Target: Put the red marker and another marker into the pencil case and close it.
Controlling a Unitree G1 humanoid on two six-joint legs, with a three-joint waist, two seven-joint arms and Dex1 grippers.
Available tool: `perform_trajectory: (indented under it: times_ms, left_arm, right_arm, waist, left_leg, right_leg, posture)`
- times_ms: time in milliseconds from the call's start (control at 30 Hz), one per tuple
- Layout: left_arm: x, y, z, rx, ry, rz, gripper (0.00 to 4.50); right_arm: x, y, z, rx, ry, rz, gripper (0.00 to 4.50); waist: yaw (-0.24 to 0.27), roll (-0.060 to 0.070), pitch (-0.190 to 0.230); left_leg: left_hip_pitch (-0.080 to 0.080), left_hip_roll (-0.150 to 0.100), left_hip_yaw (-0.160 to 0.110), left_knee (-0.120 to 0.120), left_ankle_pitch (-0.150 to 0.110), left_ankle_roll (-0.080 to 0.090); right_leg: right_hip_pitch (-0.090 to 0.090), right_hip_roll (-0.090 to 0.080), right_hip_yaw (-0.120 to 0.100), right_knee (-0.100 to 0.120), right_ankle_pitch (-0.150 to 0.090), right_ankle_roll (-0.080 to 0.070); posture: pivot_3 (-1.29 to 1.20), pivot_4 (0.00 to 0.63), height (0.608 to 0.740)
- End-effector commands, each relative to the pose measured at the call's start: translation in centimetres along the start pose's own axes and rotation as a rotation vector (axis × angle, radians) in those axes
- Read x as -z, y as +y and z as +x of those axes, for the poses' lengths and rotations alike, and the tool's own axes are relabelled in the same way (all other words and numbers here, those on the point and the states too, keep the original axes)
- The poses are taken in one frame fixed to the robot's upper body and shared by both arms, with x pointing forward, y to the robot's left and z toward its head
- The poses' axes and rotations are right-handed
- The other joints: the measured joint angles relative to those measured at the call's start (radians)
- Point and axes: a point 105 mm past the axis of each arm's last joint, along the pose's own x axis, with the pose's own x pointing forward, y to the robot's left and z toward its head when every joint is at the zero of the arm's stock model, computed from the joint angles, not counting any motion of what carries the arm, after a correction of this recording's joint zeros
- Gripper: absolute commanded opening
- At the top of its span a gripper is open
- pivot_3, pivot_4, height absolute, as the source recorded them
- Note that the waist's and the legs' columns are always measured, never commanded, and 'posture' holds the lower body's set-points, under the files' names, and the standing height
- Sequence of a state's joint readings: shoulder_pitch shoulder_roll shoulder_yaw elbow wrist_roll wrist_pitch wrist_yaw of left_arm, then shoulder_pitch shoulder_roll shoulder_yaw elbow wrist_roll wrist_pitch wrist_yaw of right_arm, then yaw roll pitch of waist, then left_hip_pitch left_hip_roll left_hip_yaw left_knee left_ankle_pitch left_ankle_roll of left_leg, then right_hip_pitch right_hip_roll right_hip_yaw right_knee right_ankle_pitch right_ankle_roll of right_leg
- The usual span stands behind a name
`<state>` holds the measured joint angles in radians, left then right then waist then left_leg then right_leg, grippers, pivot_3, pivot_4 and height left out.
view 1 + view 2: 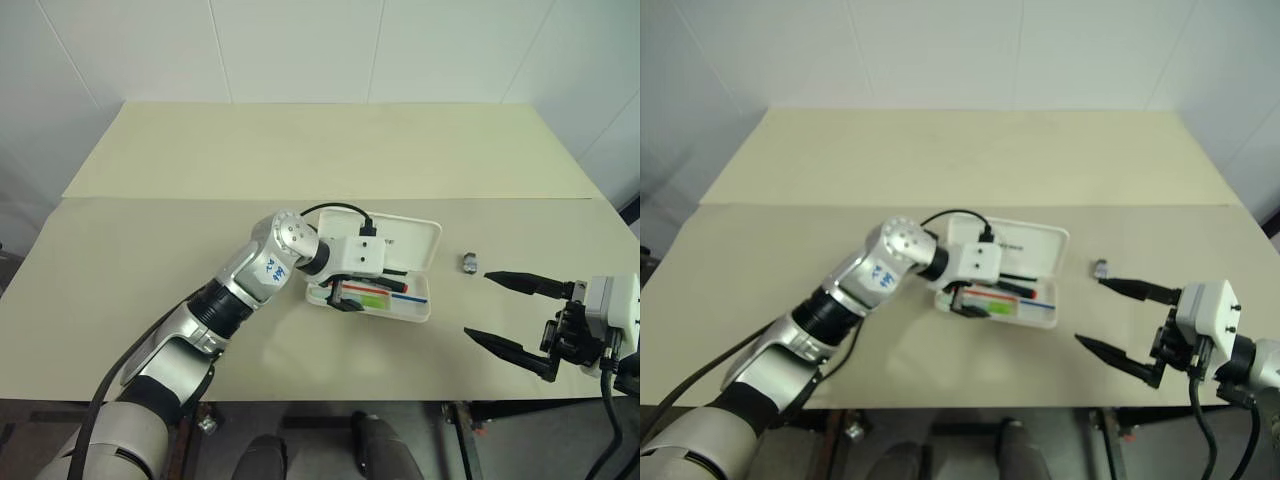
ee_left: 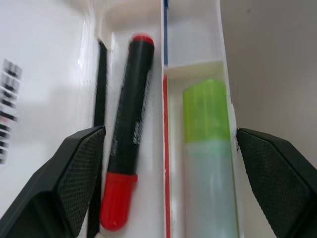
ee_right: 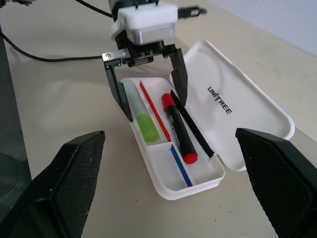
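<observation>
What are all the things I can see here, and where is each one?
Table: one, beige, under everything.
Pencil case: one, white, mid-table, lid open.
Red marker: one, black body with red cap and red end, lying in the case's lid-side slot.
Green marker: one, light green, lying in the case's other slot.
Small object: one, grey, on the table right of the case.
Left gripper: one, black fingers, open over the case.
Right gripper: one, black fingers, open, right of the case.

Small grey object (image 1: 469,262) (table) unidentifiable.
</observation>
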<state>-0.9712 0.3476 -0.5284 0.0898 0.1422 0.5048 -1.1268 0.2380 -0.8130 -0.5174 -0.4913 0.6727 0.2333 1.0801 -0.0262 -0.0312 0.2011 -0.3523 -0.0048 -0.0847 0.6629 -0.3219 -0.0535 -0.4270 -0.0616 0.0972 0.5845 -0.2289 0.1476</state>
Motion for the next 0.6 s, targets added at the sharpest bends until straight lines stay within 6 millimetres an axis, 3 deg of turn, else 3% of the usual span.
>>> perform_trajectory:
  times_ms: [33, 500, 600]
  left_arm:
    - [-2.4, -0.3, -1.4, -0.009, -0.093, 0.036, 4.49]
    - [-4.5, -1.8, -4.6, 0.001, -0.320, 0.010, 4.49]
    - [-3.3, -1.6, -5.2, -0.025, -0.377, -0.018, 4.49]
  right_arm:
    - [-1.0, 0.2, -0.2, 0.038, -0.031, -0.025, 4.50]
    - [-0.4, -0.2, -0.9, 0.197, -0.031, -0.006, 4.50]
    - [0.5, -3.1, -1.9, 0.371, -0.007, -0.048, 4.50]
  waist:
    - [0.000, 0.000, 0.000]
    - [-0.001, 0.000, 0.000]
    - [-0.003, 0.000, 0.000]
  left_leg:
    - [0.000, 0.000, 0.000, 0.000, 0.000, 0.000]
    - [0.001, 0.000, 0.001, 0.001, 0.000, 0.000]
    - [0.001, 0.000, 0.001, 0.001, 0.000, 0.000]
  right_leg:
    - [0.000, 0.000, 0.000, 0.000, 0.000, 0.000]
    - [0.000, 0.000, 0.001, 0.001, -0.001, -0.002]
    - [0.001, 0.000, 0.001, 0.001, -0.001, -0.003]
  posture:
    - [0.00, 0.150, 0.740]
    - [0.00, 0.150, 0.740]
    - [0.00, 0.150, 0.740]
